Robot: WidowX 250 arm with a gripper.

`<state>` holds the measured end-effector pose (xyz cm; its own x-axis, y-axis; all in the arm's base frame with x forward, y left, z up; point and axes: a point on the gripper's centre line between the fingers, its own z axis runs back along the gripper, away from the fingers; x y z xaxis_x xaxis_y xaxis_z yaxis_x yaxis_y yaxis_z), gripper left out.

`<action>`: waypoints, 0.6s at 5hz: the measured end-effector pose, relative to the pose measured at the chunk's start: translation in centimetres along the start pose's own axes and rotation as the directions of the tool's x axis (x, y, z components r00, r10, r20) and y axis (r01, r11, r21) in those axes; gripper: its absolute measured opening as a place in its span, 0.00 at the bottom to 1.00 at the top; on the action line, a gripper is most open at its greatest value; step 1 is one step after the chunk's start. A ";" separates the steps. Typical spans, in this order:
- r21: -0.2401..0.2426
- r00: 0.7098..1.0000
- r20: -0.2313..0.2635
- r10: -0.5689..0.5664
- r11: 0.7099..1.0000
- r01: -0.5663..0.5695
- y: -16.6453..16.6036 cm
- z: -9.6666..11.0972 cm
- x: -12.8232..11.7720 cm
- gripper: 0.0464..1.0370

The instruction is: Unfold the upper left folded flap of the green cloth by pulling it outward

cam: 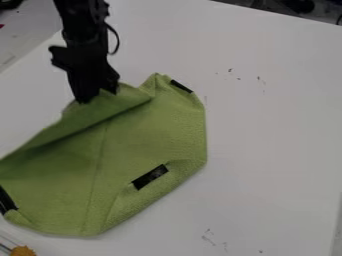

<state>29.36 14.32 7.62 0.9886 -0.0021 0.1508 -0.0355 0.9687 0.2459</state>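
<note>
The black gripper [99, 94] hangs down from the upper left, its tips at the top edge of a green cloth [147, 135]. It is shut on the cloth, whose edge bunches up around the tips. A raised fold runs from there down to the left. Black patches mark the cloth near its top right corner, at its lower right and at its far left. Beneath the gripper, the cloth hides part of the table.
The white table [274, 125] bears small dark marks at the upper right and near the bottom. At the bottom left corner lies an orange-yellow object [23, 251]. Dark items stand beyond the table's far edge.
</note>
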 end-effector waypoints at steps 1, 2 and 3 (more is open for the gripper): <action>0.008 0.999 -0.013 -0.037 0.999 0.037 3.6 -1.9 1.6 0.04; -0.007 0.999 -0.014 -0.043 0.999 0.042 6.1 -3.9 2.8 0.06; -0.043 1.000 -0.017 -0.022 0.999 0.022 6.9 -5.4 3.0 0.23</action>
<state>32.85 22.31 4.56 0.9914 -0.0195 0.1293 -0.0078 0.9782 0.2077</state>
